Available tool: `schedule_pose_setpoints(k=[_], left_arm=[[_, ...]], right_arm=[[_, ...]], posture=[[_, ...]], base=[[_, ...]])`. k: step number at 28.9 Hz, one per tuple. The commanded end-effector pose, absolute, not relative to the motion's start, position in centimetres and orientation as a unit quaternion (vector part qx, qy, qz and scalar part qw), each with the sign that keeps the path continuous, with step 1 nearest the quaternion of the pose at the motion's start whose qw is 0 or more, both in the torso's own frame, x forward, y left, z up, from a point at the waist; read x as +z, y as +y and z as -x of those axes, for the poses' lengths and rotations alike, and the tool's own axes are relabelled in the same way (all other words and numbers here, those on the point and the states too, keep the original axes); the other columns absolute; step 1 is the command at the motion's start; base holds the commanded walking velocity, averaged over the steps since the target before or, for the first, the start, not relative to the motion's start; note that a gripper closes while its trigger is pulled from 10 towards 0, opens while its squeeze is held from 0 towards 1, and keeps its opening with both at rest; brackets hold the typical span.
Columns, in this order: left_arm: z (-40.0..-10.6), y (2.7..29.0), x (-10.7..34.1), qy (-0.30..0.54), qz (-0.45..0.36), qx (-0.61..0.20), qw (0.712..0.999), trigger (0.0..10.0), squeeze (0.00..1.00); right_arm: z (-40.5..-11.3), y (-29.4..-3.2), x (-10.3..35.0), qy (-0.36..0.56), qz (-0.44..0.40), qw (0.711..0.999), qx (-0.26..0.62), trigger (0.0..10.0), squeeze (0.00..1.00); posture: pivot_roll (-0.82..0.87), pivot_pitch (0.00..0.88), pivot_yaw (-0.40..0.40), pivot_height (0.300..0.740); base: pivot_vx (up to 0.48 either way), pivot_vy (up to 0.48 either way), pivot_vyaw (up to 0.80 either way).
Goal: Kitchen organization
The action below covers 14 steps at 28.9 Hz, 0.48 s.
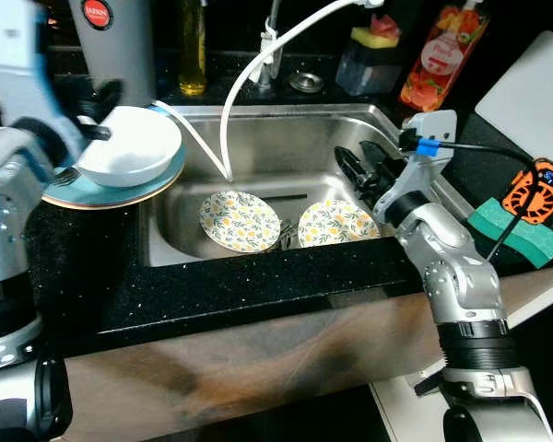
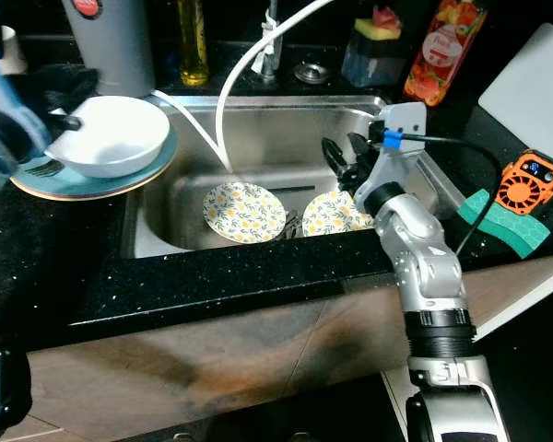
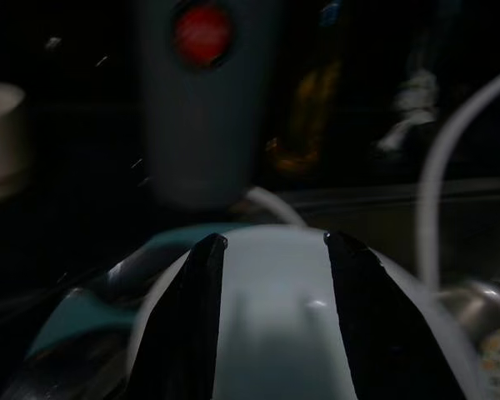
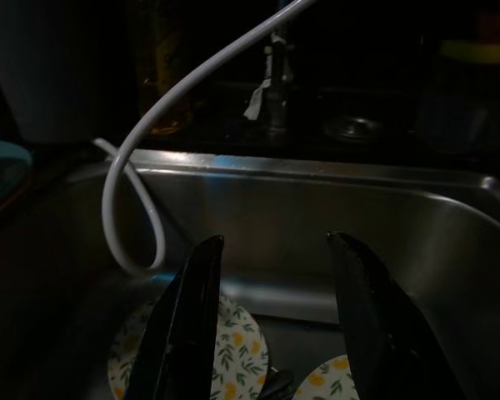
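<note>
Head views: white bowl is seen on a teal plate, counter left of sink; two floral plates lie in the basin. Left wrist: left gripper is spread over bowl, nothing gripped. Right wrist: right gripper is held open & empty above the floral plates.

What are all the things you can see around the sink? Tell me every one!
Floral plates: two, white with yellow flowers, in the sink bottom.
Sink: one, steel, set in the black counter.
White bowl: one, on the teal plate.
Teal plate: one, counter left of sink.
White hose: one, hanging into the sink.
Oil bottle: one, yellow, behind sink.
Red bottle: one, back right.
Green sponge: one, right counter.
Orange gadget: one, by the sponge.
Left gripper: open, over the bowl.
Right gripper: open, above the sink.
</note>
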<state>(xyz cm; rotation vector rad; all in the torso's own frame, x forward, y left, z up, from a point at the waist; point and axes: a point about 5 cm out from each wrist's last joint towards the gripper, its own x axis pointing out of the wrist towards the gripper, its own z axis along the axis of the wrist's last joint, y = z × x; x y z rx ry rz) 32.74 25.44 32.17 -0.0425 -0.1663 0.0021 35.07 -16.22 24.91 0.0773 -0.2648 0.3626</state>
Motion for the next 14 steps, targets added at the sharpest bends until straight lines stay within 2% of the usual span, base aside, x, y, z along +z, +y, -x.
schedule_pose_setpoints(k=[1,2,3,4,5,9,10,14], left_arm=[[-33.1,25.8,31.9,-0.078,0.035,0.026,0.996,10.0,0.00],[-33.3,26.9,31.5,-0.074,0.055,0.070,0.993,10.0,0.00],[-33.3,27.5,31.3,-0.068,0.078,0.091,0.990,10.0,0.84],[-33.3,27.5,31.3,-0.068,0.078,0.091,0.990,10.0,0.84],[-33.3,27.7,31.2,-0.063,0.099,0.099,0.988,10.0,1.00],[-33.3,27.9,31.3,-0.051,0.128,0.105,0.985,10.0,1.00],[-33.4,28.1,31.3,-0.047,0.144,0.106,0.983,10.0,0.00],[-33.8,28.2,31.0,-0.026,0.188,0.103,0.976,10.0,0.00]], right_arm=[[-35.0,-16.4,24.7,-0.128,-0.034,0.975,0.178,10.0,0.00],[-35.0,-16.3,24.7,-0.128,-0.034,0.975,0.178,10.0,0.00],[-35.0,-16.3,24.7,-0.128,-0.034,0.975,0.179,10.0,0.00],[-35.0,-16.3,24.7,-0.128,-0.034,0.975,0.179,10.0,0.00],[-35.0,-16.3,24.8,-0.128,-0.034,0.975,0.179,10.0,0.00],[-35.0,-16.3,24.7,-0.128,-0.033,0.975,0.179,10.0,0.00],[-34.9,-16.3,24.7,-0.127,-0.033,0.975,0.179,10.0,0.00],[-34.9,-16.4,24.7,-0.128,-0.033,0.975,0.178,10.0,0.00]], posture=[[0.17,0.092,-0.073,0.740],[0.17,0.093,-0.074,0.740],[0.16,0.094,-0.074,0.740],[0.16,0.094,-0.074,0.740],[0.16,0.094,-0.074,0.740],[0.16,0.094,-0.074,0.740],[0.16,0.094,-0.074,0.740],[0.16,0.094,-0.074,0.740]], base=[[0.000,0.000,0.00],[0.000,0.000,0.00],[0.000,0.000,0.00],[0.000,0.000,0.00],[0.000,0.000,0.00],[0.000,0.000,0.00],[0.000,0.000,0.00],[0.000,0.000,0.00]])
